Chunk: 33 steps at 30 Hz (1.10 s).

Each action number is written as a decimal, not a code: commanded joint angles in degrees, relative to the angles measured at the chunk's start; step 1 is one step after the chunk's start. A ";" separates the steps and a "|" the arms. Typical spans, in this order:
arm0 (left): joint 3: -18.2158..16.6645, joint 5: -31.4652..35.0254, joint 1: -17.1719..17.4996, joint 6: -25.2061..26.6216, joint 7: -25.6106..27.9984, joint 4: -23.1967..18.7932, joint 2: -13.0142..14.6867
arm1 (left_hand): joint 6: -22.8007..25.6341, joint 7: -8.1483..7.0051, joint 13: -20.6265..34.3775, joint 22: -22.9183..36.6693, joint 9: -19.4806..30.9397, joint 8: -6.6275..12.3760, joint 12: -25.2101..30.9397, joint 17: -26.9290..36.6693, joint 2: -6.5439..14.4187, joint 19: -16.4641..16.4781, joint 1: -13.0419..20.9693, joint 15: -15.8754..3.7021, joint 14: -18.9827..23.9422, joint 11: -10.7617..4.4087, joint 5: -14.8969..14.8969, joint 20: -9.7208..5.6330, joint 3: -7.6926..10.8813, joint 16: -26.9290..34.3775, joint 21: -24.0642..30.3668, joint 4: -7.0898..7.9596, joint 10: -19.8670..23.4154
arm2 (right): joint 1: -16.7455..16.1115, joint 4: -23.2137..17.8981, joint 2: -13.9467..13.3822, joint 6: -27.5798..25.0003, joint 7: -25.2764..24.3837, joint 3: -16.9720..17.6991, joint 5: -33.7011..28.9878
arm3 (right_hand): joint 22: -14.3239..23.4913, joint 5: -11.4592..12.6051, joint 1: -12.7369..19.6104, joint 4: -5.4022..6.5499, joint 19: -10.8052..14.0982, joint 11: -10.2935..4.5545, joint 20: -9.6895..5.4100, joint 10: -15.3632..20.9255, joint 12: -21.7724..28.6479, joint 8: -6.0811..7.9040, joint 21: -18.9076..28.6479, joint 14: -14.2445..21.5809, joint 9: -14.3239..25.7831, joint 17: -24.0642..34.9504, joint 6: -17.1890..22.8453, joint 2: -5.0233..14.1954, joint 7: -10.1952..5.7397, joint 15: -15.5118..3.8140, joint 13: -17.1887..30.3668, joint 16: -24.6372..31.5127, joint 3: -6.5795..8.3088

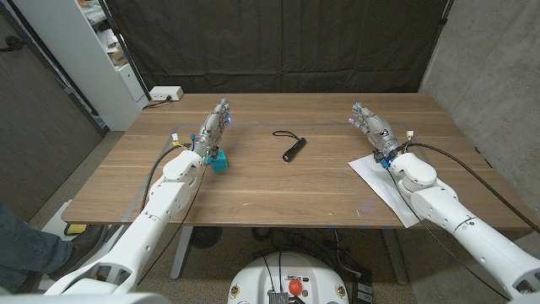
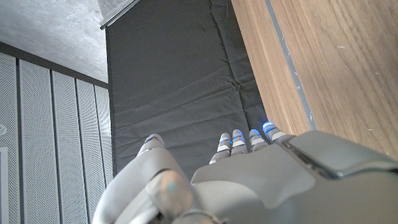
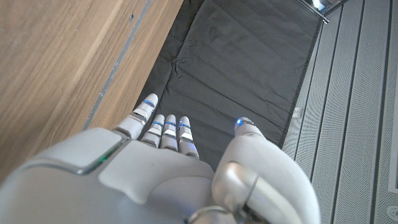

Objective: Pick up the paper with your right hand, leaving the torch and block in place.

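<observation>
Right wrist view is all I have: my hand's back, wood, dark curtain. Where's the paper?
Observer: The paper lies on the table near its right edge, partly under the right arm's wrist, behind the right hand.
Operator: Is that hand holding anything?
Observer: No, it holds nothing, fingers apart.
Operator: What must I avoid?
Observer: The torch lies mid-table; the teal block sits beside the left hand.

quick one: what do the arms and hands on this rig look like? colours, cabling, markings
Both arms have smooth white rounded shells with black cables running along the forearms. The left hand and right hand are grey-silver metal, with segmented fingers banded white and lit blue at the tips. White and coloured connectors cluster at the wrists.
</observation>
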 commanded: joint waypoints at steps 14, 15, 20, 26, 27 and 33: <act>1.50 1.62 -0.87 1.97 0.16 -1.31 0.86 | 0.52 0.38 0.10 0.10 0.28 0.33 0.19 0.22 0.34 -3.01 0.67 0.02 -0.40 -0.40 -0.10 0.54 0.06 0.35 -0.49 -0.38 -0.18 | -6.72 -4.17 -2.42 5.54 -0.20 3.19 0.36 | 0.10 -0.26 0.89 -0.54 0.90 0.07 0.08 1.06 0.55 0.33 0.42 0.90 0.14 -0.37 0.97 0.28 -0.39 0.01 -0.11 0.58 0.13; 1.57 1.60 -0.98 2.04 0.04 -1.25 0.87 | 0.51 0.39 0.10 0.10 0.28 0.33 0.19 0.22 0.34 -3.01 0.68 0.04 -0.38 -0.34 -0.11 0.55 0.06 0.35 -0.52 -0.40 -0.19 | -6.94 -4.44 -2.54 5.51 -0.38 3.29 0.25 | 0.10 -0.26 0.89 -0.57 0.94 -0.10 0.11 1.10 0.56 0.37 0.42 1.08 0.13 -0.41 1.09 0.31 -0.41 -0.01 -0.14 0.65 0.13; 1.90 1.72 -1.33 1.90 -0.34 -1.05 0.85 | 0.49 0.39 0.09 0.11 0.28 0.31 0.18 0.22 0.37 -3.08 0.72 0.01 -0.39 -0.31 -0.13 0.52 0.06 0.34 -0.65 -0.45 -0.18 | -7.36 -4.86 -2.99 5.93 -0.13 3.50 -0.09 | 0.10 -0.28 0.93 -0.66 1.36 -0.20 0.13 1.27 0.59 0.38 0.54 1.35 0.12 -0.53 1.17 0.35 -0.44 -0.04 -0.21 0.72 0.14; 1.99 1.56 -1.34 1.95 -0.62 -1.12 0.87 | 0.49 0.40 0.09 0.12 0.29 0.30 0.19 0.22 0.41 -3.08 0.76 0.05 -0.38 -0.37 -0.15 0.52 0.06 0.34 -0.79 -0.52 -0.12 | -7.76 -5.59 -3.64 6.26 -0.62 3.46 -1.75 | 0.10 -0.30 0.96 -0.75 1.71 -0.13 0.18 1.37 0.60 0.37 0.62 1.76 0.10 -0.65 1.23 0.40 -0.53 -0.18 -0.28 0.84 0.16; 2.00 1.60 -1.28 2.07 -0.52 -1.25 0.90 | 0.51 0.38 0.09 0.12 0.29 0.30 0.19 0.22 0.42 -3.09 0.78 -0.01 -0.42 -0.33 -0.15 0.55 0.06 0.32 -0.83 -0.53 -0.10 | -7.84 -5.61 -3.69 6.41 -0.81 3.46 -2.13 | 0.10 -0.30 0.97 -0.77 1.75 -0.12 0.17 1.39 0.60 0.38 0.63 1.77 0.10 -0.66 1.24 0.40 -0.55 -0.22 -0.28 0.84 0.16; 2.07 1.94 -0.91 2.49 -0.26 -2.23 1.40 | 0.57 0.36 0.09 0.13 0.29 0.32 0.20 0.22 0.45 -3.06 0.81 0.02 -0.34 -0.23 -0.17 0.61 0.06 0.35 -0.94 -0.58 -0.06 | -8.89 -5.63 -3.73 7.21 -1.13 3.84 -2.24 | 0.10 -0.31 1.03 -0.88 2.18 -0.32 0.12 1.74 0.70 0.45 0.72 2.19 0.08 -0.80 1.49 0.47 -0.58 -0.34 -0.35 0.95 0.19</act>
